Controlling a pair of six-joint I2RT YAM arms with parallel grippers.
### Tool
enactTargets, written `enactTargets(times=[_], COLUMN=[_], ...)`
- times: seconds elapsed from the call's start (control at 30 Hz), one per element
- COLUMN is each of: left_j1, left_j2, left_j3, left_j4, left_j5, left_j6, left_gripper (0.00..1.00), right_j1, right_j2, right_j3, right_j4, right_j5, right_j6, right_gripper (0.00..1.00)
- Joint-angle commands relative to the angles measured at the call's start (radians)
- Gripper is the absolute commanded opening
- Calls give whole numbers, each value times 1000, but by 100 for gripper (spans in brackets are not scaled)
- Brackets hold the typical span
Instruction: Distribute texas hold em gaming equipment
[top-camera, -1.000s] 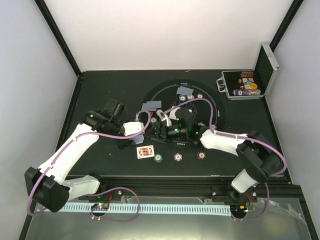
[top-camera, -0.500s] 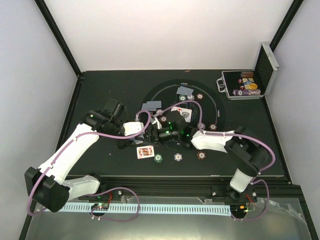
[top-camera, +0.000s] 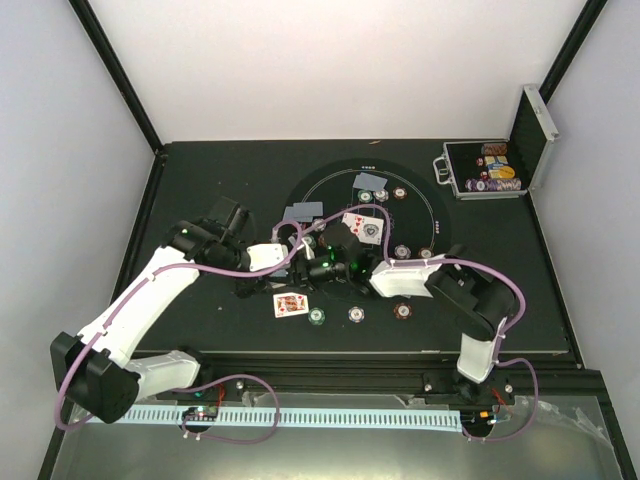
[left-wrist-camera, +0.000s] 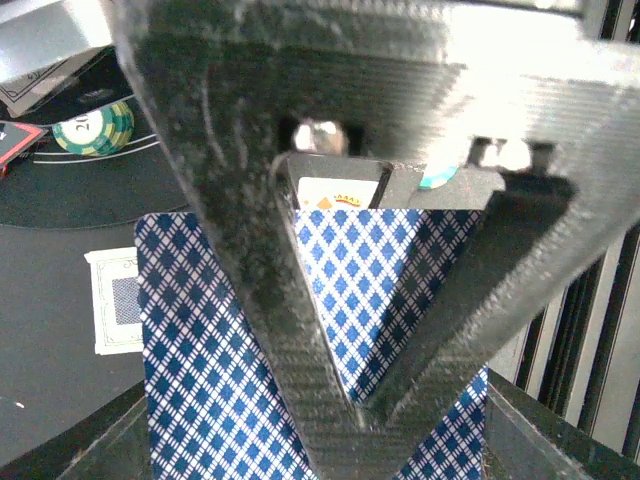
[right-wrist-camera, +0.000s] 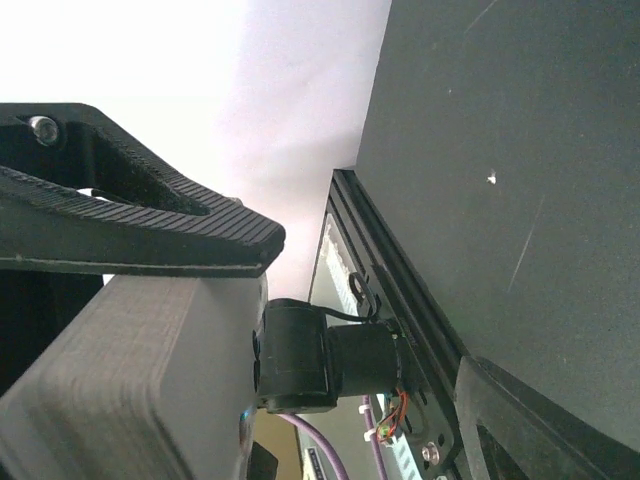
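My left gripper (top-camera: 283, 268) (left-wrist-camera: 350, 440) is shut on a pack of playing cards (left-wrist-camera: 210, 340) with blue-diamond backs, held above the table left of centre. My right gripper (top-camera: 308, 266) (right-wrist-camera: 380, 310) is right up against it, jaws apart; I see nothing between them. A face-up card (top-camera: 291, 304) lies near the front edge. Beside it sit a green chip (top-camera: 318, 318), a pale chip (top-camera: 355, 314) and a brown chip (top-camera: 404, 311). Two face-up cards (top-camera: 362, 226) lie inside the ring. Face-down cards (top-camera: 304, 212) (top-camera: 370, 181) lie further back.
An open silver-edged case (top-camera: 487, 170) with coloured chips stands at the back right. More chips (top-camera: 402, 251) (top-camera: 400, 193) sit on the ring's right side. The left wrist view shows a green chip (left-wrist-camera: 93, 125) and a face-down card (left-wrist-camera: 120, 300) on the table.
My right arm has swung left and folded in, bringing its gripper up to the left gripper and uncovering the face-up cards in the ring. The left arm has stayed still.
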Motion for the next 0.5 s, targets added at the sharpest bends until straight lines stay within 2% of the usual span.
enactTargets(times=[0.0,0.33,0.47], left_j1=[2,2,2], left_j2=[-2,1,0], left_j3=[22,24,24], left_j4=[9,9,9], left_j5=[18,19,19], left_j6=[-3,-3,-3], left_gripper=[2,2,2], right_j1=[-37,-92,-93], right_j2=[-2,-71,-99], right_j3=[-49,-133,-111], right_j4=[34,19,-70], right_j5=[9,12,25], right_j6=[9,-18,-69], right_gripper=[71,63,54])
